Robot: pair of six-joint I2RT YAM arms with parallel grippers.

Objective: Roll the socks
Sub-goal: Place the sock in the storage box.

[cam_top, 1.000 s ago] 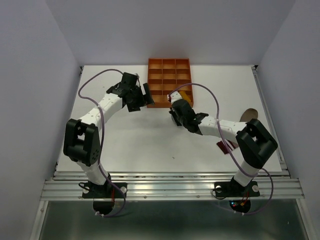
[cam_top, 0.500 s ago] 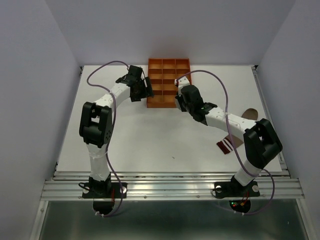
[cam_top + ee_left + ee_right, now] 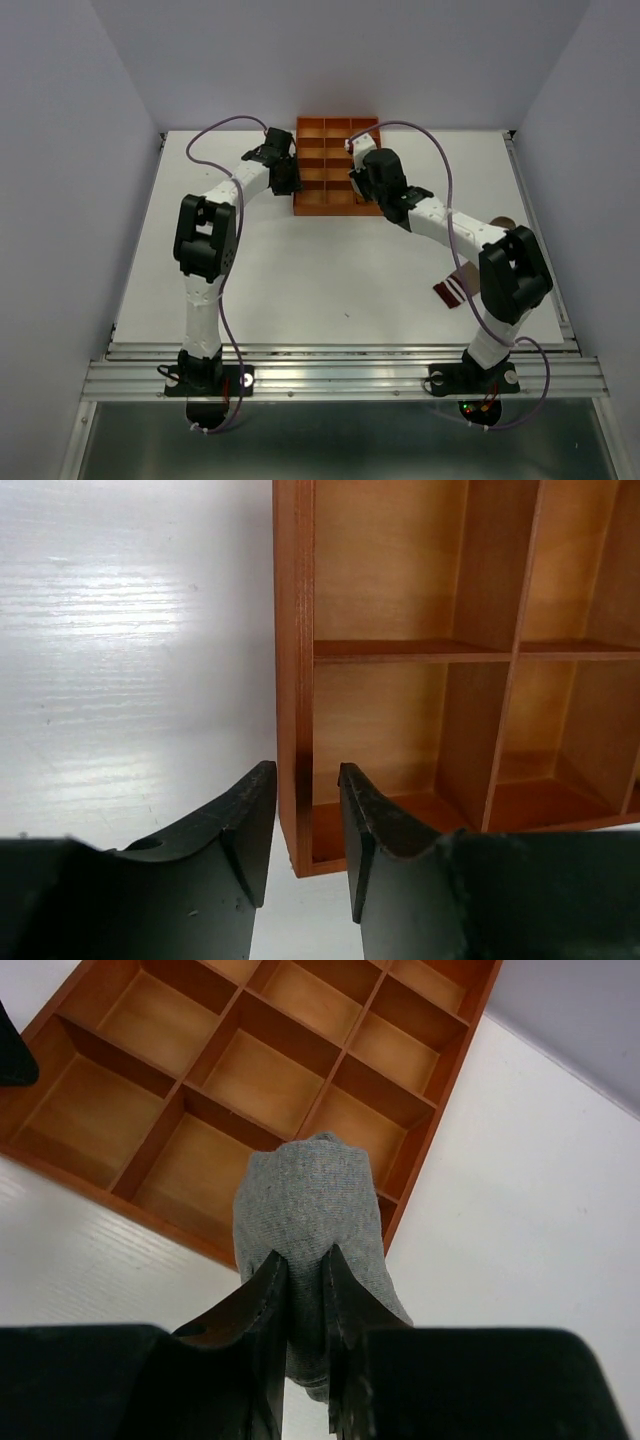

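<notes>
The right claw (image 3: 305,1258) is closed on the grey sock (image 3: 305,1185), which is bunched into a soft bundle and hangs over the near right corner of the orange tray (image 3: 265,1080); I cannot tell above which compartment exactly. The left claw (image 3: 305,772) stands half closed with the tray's left wall between its jaws, and I cannot tell if it presses on the wall. A taupe sock (image 3: 455,291) lies on the counter (image 3: 520,1210) at the right side, well apart from the tray and partly under the right arm. I judge the socks to be light, limp and a little springy, so a roll may open when released. It seems best to pinch across the thick middle of the bundle.
</notes>
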